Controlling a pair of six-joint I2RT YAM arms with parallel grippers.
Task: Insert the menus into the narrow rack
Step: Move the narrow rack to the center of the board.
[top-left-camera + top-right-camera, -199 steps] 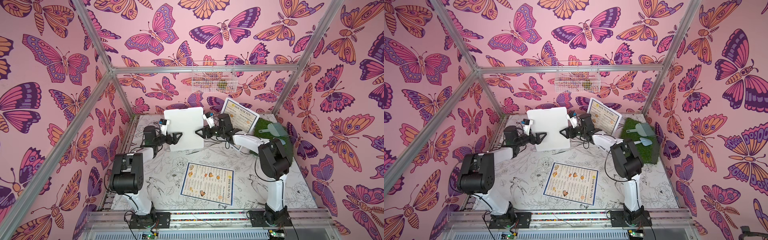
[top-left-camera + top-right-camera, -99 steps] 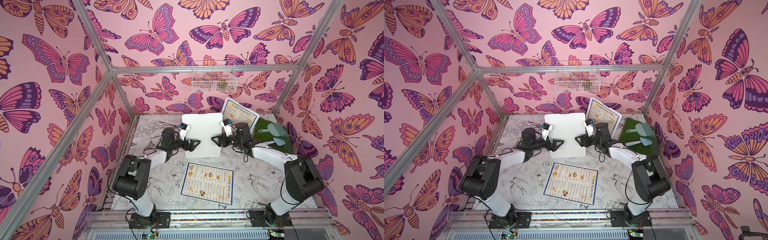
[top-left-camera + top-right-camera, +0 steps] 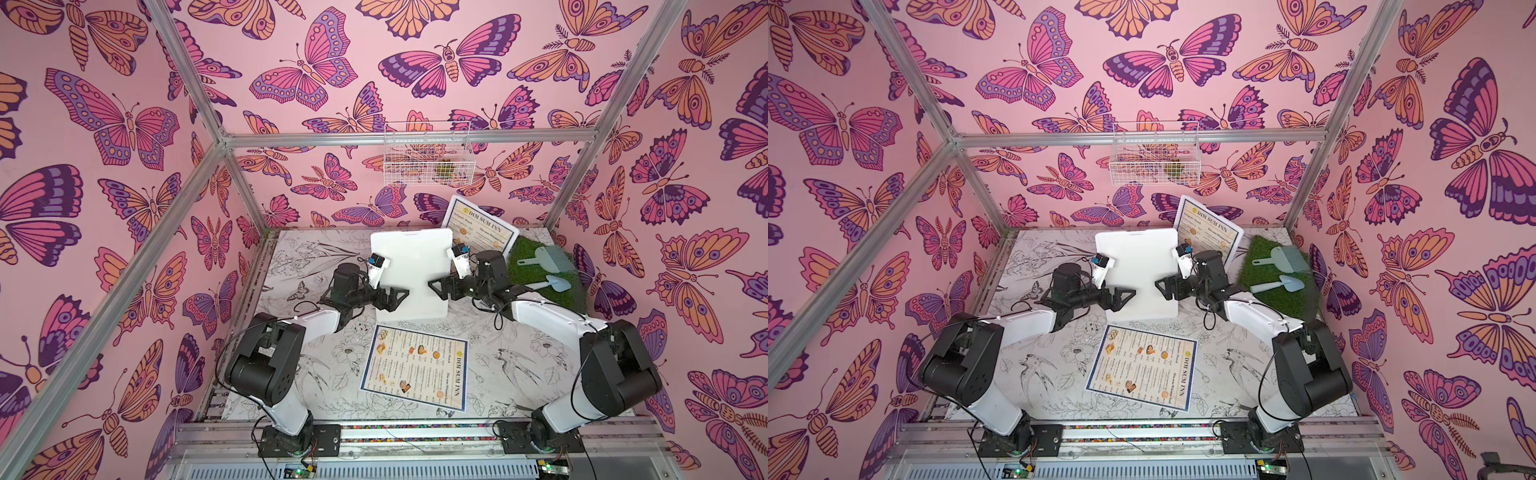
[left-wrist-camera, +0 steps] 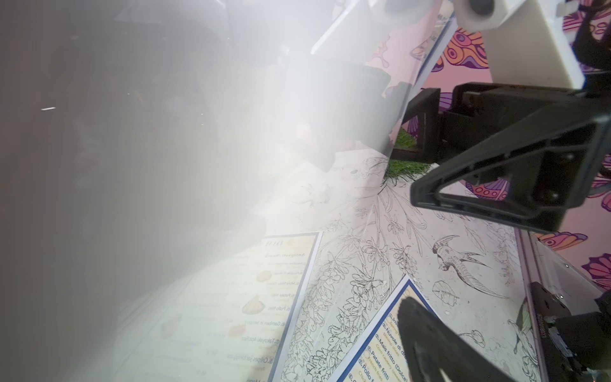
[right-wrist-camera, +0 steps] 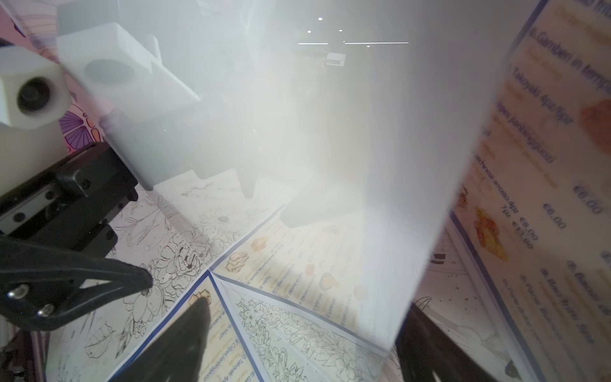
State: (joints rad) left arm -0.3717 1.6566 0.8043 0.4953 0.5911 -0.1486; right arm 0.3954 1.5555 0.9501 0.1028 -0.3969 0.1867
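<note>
**Two Arms Flank White Rack as Menu Lies on Table**

A white frosted rack (image 3: 411,266) stands upright on the patterned table (image 3: 519,374), squarely between the left gripper (image 3: 395,299) and the right gripper (image 3: 436,289), as both top views show. Each gripper reaches in from its own side at the rack's lower half, and their fingertips point toward one another across its front face.

The left gripper's jaws are spread wide. In the left wrist view one of its fingers (image 4: 426,340) hangs clear of the frosted panel. The right gripper's jaws are likewise apart. Its wrist view shows the rack's near edge standing between the two fingers (image 5: 185,340). The two grippers hold the rack between them.

The flat menu (image 3: 415,368) lies face up on the table just in front of both grippers, toward the arm bases, its "DIM SUM INN" heading legible. The upright menu (image 3: 484,226) stands on edge just behind the right gripper, tilted back toward the rear wall. Whether it touches the rack cannot be told.

On the right gripper's outer side a green turf mat (image 3: 519,276) carries a brush (image 3: 555,253) and a small scoop (image 3: 559,284). A wire basket (image 3: 428,153) hangs on the rear wall, high above both grippers.
</note>
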